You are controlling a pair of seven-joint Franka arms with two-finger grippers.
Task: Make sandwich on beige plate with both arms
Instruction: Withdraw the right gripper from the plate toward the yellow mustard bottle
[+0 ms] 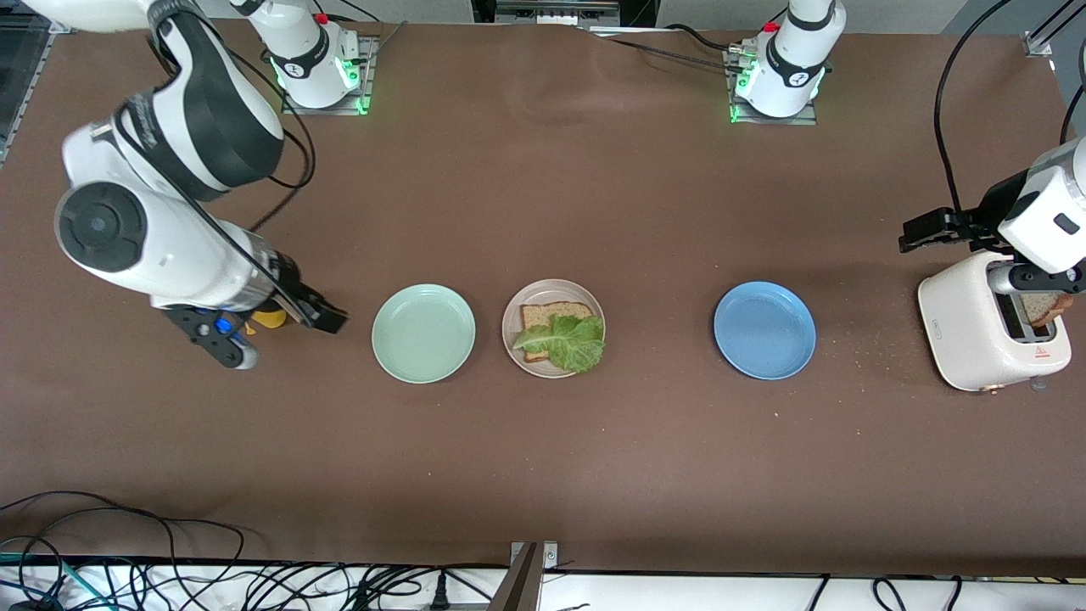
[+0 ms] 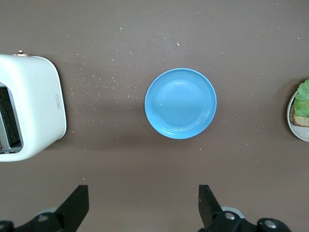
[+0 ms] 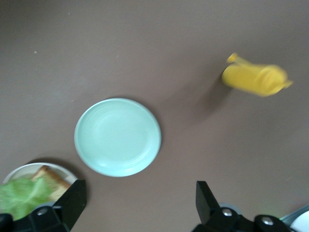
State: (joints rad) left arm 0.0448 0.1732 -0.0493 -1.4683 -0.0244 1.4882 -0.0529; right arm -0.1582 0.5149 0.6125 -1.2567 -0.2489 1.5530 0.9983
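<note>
A wide brown table top (image 1: pixel 543 458) filled the front view, with a tangle of black cables (image 1: pixel 170 577) along its near edge. At the middle sat the round pale pinkish-beige plate (image 1: pixel 512 314), holding one square brown wholegrain bread slice (image 1: pixel 551 313) with a ruffled green lettuce leaf (image 1: pixel 570 342) lying on top; no second slice covered it. A round mint green plate (image 1: pixel 423 333) lay beside it toward the right arm's end, and a round blue plate (image 1: pixel 764 330) lay well apart toward the left arm's end.

The white two-slot toaster (image 1: pixel 976 339) stood at the left arm's end, partly covered by that arm's wrist. A brown bread slice (image 1: pixel 1045 307) showed at its slot, though how deep it sat could not be made out. The left gripper (image 2: pixel 144 203) hung over the table between toaster and blue plate, its black fingers (image 2: pixel 77 203) spread wide and empty; the left wrist view showed this, along with scattered crumbs (image 2: pixel 101 79).

The right gripper (image 3: pixel 140 200) hung over the table near the mint plate, fingers (image 3: pixel 205 198) spread apart, holding nothing. A small yellow object (image 3: pixel 255 79), blurred in the right wrist view, was almost hidden under the arm in the front view; it looked like a squeeze bottle. The beige plate was cut off at the edge of both wrist views.
</note>
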